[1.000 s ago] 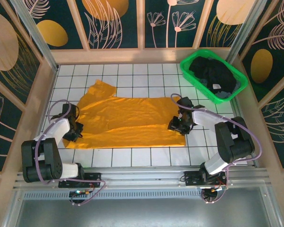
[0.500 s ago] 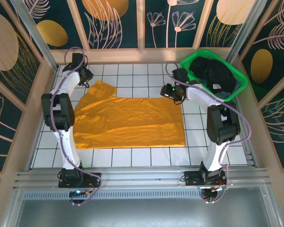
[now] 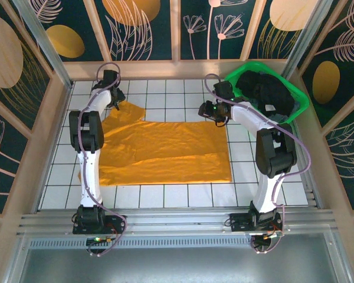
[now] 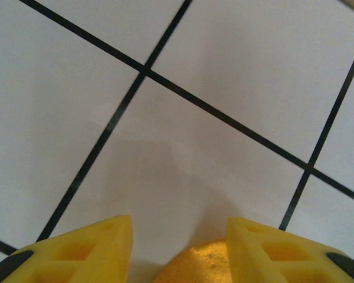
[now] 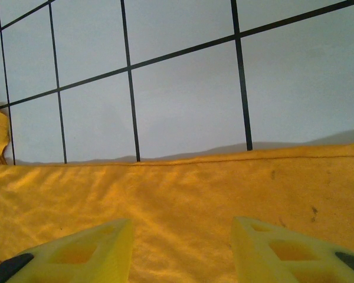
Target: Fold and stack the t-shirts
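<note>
Now both arms have swung from the shirt's near side out to its far edge. The left gripper (image 4: 178, 233) and right gripper (image 5: 183, 230) are partly open and hold nothing. They hang over the soft orange-yellow t-shirt (image 3: 165, 147), which lies flat mid-table, so a pinch and fold looks next. Around it are the white tiled table (image 3: 165, 194), a green plastic basket (image 3: 302, 101) and leaf-painted walls (image 3: 147, 29).

Green basket (image 3: 241, 70) (dark cloth (image 3: 265, 94), probably), tiled table (image 3: 165, 194)
</note>
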Tool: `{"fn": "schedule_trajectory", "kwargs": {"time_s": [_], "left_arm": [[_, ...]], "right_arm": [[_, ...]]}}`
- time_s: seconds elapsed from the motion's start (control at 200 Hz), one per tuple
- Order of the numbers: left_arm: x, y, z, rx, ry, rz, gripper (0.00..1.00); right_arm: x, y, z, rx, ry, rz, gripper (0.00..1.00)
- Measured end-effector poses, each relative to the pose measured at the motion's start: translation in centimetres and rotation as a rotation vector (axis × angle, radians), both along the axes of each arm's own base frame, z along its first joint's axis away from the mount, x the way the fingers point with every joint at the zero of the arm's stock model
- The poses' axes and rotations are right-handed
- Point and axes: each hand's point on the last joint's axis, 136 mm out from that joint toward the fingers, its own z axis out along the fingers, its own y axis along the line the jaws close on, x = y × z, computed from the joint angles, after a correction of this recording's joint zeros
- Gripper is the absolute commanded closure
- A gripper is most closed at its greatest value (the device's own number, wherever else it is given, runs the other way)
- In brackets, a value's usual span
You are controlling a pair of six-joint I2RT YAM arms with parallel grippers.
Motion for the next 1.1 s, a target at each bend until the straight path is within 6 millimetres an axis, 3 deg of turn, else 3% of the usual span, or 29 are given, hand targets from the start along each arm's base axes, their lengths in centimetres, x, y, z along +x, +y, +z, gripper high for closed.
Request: {"fn": "schedule_trajectory", "kwargs": {"time_s": [0.17,0.415,0.586,0.771,0.851,1.001,1.101], "left_arm": [[0.0,-1.6,-0.8,0.023,0.011,-0.031,0.41],[0.5,-2.3,-1.2,0.056,0.006,-0.036,0.41],[0.5,-2.0,-1.4,0.072,0.024,-0.029,0.57],[0.0,-1.3,-1.7,0.080,0.049,-0.026,0.84],[0.2,-1.6,-1.6,0.059,0.039,-0.026,1.00],[0.1,-1.9,-1.4,0.069,0.030,-0.026,1.00],[-1.4,-2.2,-1.1,0.063,0.053,-0.033,1.00]], "right_arm": [[-0.1,-0.4,-0.3,0.004,0.014,-0.005,0.52],[-0.7,-0.3,-0.8,0.028,0.039,0.009,0.53],[-1.6,-0.3,-1.9,0.025,0.072,0.016,0.53],[-1.9,-0.7,-2.2,0.013,0.078,0.003,0.55],[-2.1,-1.4,-2.6,-0.007,0.079,-0.031,0.55],[-2.1,-4.1,-3.6,-0.072,0.090,-0.167,0.57],[-1.0,-6.3,-3.4,-0.116,0.066,-0.270,0.58]]}}
